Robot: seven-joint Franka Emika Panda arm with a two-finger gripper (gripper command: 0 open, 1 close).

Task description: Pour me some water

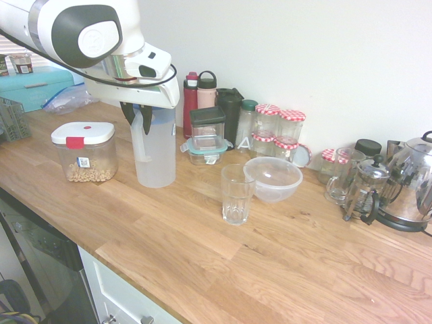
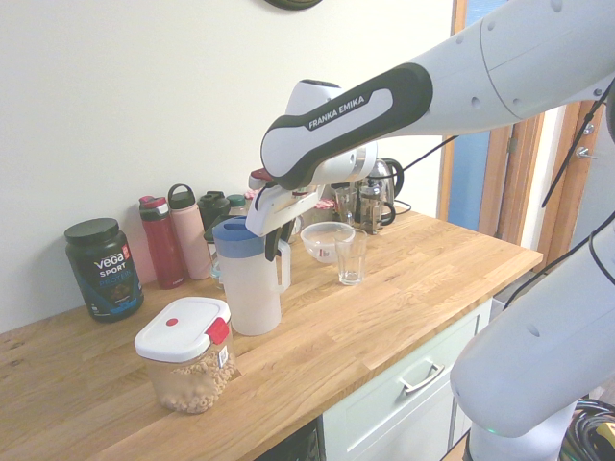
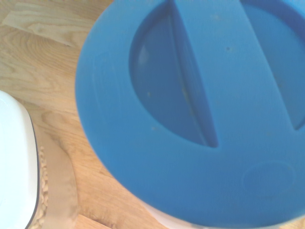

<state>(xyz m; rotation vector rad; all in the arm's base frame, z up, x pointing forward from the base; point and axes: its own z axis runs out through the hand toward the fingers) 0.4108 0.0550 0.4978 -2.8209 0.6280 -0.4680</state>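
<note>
"Where are the outside cameras looking from?"

"Both are facing down across the tabletop (image 1: 283,263) from different angles, sharing the jug (image 1: 155,152)."

"And the wrist one?"

"It's peering closely down on its lid (image 3: 228,119)."

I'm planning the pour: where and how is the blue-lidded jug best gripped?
Probably by the upright side handle, coming from above with the gripper closing across it: the jug stands upright, and its handle is far narrower than its body.

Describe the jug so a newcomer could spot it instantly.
On the wooden counter, the jug stands beside the white-lidded tub of nuts or cereal, below the robot's hand. It is tall, frosted and blue-lidded; the tub is squat.
</note>
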